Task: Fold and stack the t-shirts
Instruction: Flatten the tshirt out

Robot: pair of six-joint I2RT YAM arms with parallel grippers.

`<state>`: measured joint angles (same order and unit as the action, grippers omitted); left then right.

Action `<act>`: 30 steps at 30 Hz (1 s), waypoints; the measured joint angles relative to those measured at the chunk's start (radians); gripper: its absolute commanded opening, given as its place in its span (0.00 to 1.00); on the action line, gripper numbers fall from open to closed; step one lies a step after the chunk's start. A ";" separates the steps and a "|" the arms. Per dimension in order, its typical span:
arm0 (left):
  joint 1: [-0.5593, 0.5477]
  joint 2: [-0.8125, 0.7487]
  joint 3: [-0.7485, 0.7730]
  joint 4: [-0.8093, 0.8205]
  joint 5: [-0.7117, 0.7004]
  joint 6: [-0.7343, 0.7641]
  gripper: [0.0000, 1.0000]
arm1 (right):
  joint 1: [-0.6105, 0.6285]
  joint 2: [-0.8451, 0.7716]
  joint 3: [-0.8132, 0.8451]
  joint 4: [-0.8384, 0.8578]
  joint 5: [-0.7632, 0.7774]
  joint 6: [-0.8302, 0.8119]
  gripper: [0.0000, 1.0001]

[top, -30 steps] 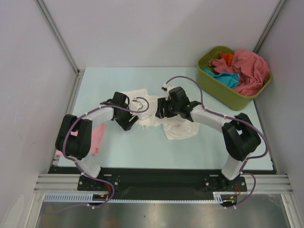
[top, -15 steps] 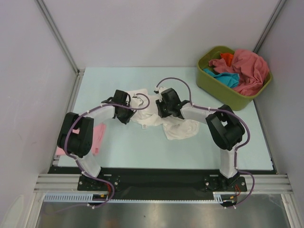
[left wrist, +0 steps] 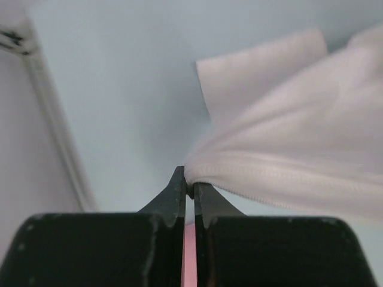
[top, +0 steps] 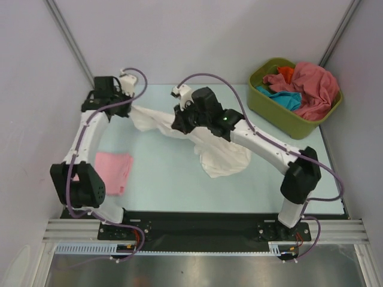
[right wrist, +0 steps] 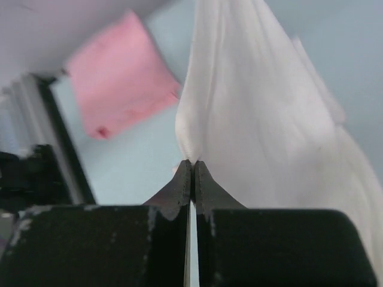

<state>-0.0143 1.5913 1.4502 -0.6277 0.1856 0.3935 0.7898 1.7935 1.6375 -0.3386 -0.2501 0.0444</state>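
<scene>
- The top external camera is looking down from above and behind the arm bases, standing well back and taking in the whole table.
- The left wrist camera is looking out past the left gripper, very near the white t-shirt, facing the table's side rail.
- The right wrist camera is looking down past the right gripper, close on the same cloth, sharing the pink t-shirt with the overhead view.

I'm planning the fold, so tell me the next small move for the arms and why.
Probably draw the two pincers apart to stretch the held edge. The left pincer and right pincer are each shut on the white t-shirt, yet the cloth between them sags and its lower part lies crumpled on the table.
</scene>
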 measured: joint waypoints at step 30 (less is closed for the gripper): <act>-0.405 0.686 0.802 -0.090 -0.032 -0.021 0.67 | -0.483 -0.600 -0.834 0.334 0.162 0.750 0.00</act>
<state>-0.4194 2.2776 2.2524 -0.7174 0.1535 0.3729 0.3073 1.1931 0.8040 -0.0048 -0.0883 0.7948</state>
